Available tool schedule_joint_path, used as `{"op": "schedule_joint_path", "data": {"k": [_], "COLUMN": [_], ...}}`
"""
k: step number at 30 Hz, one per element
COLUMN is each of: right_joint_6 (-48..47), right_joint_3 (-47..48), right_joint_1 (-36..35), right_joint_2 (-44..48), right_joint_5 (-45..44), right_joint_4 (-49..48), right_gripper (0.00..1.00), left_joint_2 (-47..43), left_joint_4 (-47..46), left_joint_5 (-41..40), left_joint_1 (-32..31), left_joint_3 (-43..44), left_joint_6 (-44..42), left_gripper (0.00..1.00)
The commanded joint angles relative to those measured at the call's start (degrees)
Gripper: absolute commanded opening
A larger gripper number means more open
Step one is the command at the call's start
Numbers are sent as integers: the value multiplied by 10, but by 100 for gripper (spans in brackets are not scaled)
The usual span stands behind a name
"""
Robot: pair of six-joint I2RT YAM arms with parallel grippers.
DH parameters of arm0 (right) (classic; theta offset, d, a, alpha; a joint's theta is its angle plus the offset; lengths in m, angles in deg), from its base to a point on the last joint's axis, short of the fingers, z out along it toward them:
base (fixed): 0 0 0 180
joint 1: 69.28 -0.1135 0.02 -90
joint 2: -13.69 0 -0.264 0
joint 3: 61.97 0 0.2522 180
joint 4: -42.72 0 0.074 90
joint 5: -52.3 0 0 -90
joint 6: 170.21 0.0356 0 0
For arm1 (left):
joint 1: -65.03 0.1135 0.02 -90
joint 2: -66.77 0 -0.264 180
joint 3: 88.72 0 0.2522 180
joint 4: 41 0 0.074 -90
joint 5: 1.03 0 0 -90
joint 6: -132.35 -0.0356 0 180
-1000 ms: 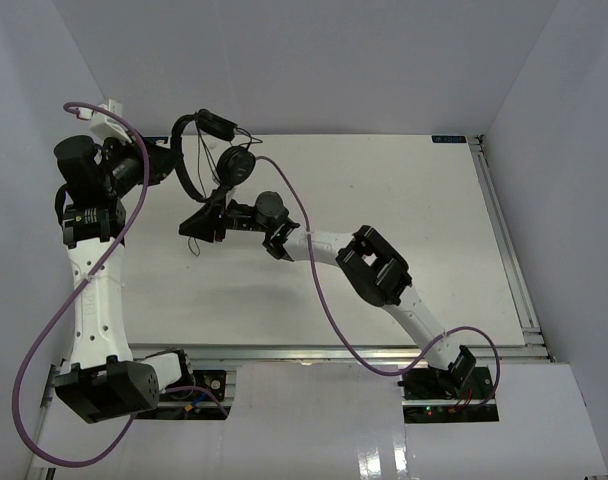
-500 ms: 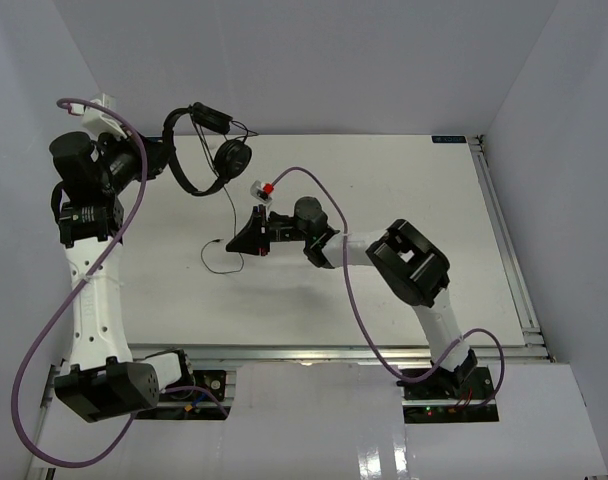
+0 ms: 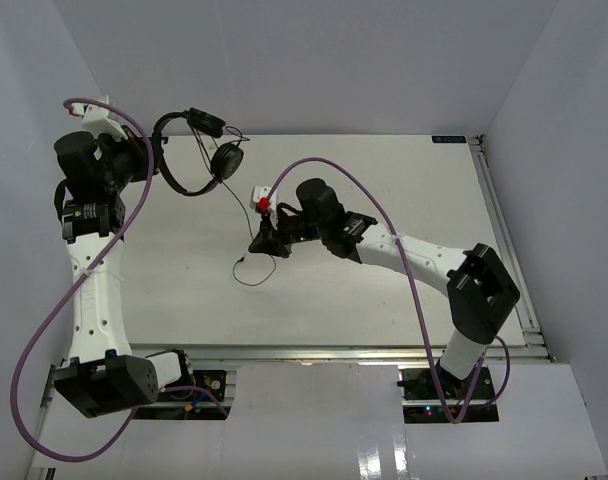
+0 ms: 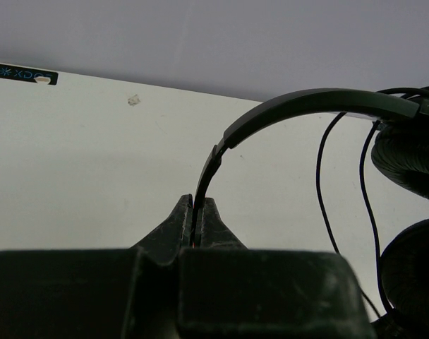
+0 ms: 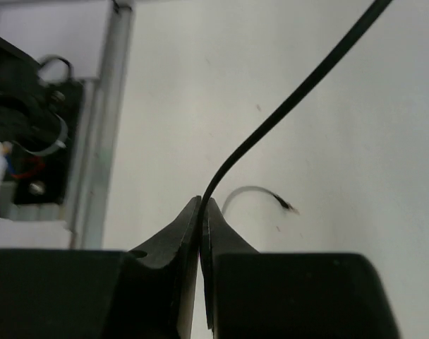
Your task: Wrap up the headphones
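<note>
**Headphones held aloft at upper left, cord pinched mid-table**

Headphones (image 3: pixel 176 182) hang in the upper left of the overhead view, lifted off the white table (image 3: pixel 414 180) near its far-left corner. The left gripper (image 4: pixel 197 210) is clamped tight on the thin headband (image 4: pixel 306 104), its two fingertips pressed against either side of the band where it curves down. In the left wrist view the two padded ear cups (image 4: pixel 412 159) sit at the right edge of the frame, one above the other, with thin loops of black wire hanging beside them.

The right gripper (image 5: pixel 202 210) reaches in from the right to the middle of the table, left of centre in the overhead view. Its fingers are closed on the cord (image 5: pixel 299 97), which runs from the fingertips up to the top right corner of the right wrist view. Below the pinch, the loose end of the cord (image 3: pixel 254 282) curls in a small loop in the air above the table, just beneath the gripper in the overhead view. The two grippers are well apart.
</note>
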State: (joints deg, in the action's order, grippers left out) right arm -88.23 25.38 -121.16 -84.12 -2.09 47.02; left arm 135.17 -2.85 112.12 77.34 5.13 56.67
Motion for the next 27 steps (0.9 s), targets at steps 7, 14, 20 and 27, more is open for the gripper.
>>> {"op": "schedule_joint_path", "data": {"k": [7, 14, 20, 27], "right_joint_6": [-396, -543, -652, -670], "right_joint_3": [34, 42, 6, 1], "right_joint_1": [-96, -103, -99, -34], "right_joint_2": [77, 121, 136, 149], "right_joint_5": [-505, -621, -658, -618], "right_joint_4": [308, 184, 66, 27], "right_gripper": [8, 8, 8, 8], "left_joint_2": [116, 180, 212, 162], "left_joint_4": [-44, -56, -53, -37], "left_joint_5": [-116, -151, -152, -99], "left_joint_1": [-82, -159, -212, -248], "left_joint_3": [-18, -35, -47, -105], "left_joint_6": [-66, -95, -122, -197], "left_gripper": [0, 0, 0, 0]}}
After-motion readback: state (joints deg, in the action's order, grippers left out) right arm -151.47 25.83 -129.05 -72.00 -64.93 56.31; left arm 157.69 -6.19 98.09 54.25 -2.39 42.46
